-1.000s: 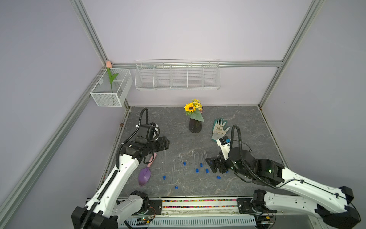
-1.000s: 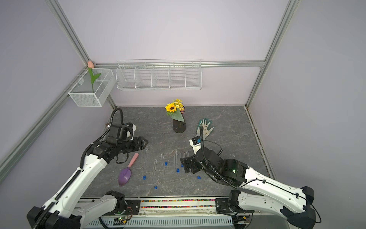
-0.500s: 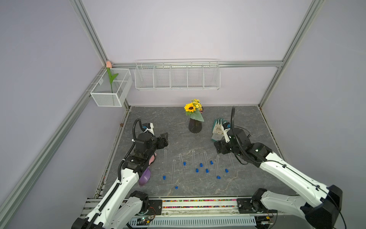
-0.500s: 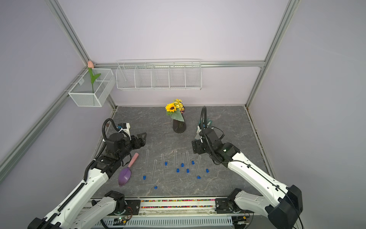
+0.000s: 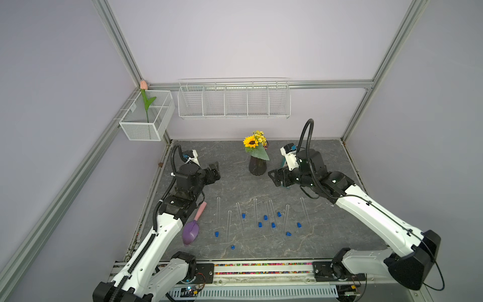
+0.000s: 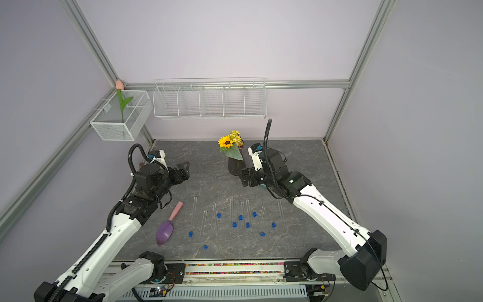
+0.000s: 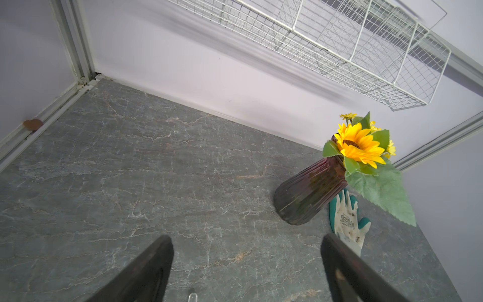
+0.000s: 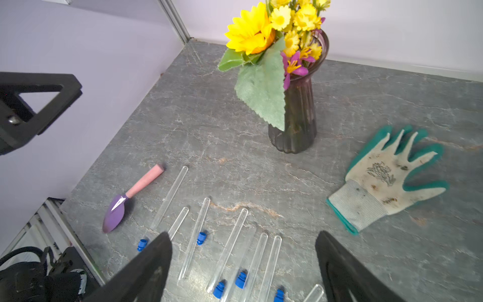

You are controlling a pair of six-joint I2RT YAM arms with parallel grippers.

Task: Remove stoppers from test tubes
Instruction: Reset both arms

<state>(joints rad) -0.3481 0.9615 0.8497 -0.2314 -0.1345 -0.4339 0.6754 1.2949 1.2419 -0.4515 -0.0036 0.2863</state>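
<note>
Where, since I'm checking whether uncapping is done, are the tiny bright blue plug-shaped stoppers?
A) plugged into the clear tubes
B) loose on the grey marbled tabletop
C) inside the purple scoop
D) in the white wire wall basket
B: the bright blue stoppers lie loose on the grey marbled tabletop, scattered among the long clear test tubes.

Bright, even lighting; soft shadows, wrist views warped at edges.

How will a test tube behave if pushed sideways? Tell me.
A test tube would probably roll: it is round, lying flat on the smooth table. Clear and thin, it looks light, slippery and likely fragile under a hard pinch.
</note>
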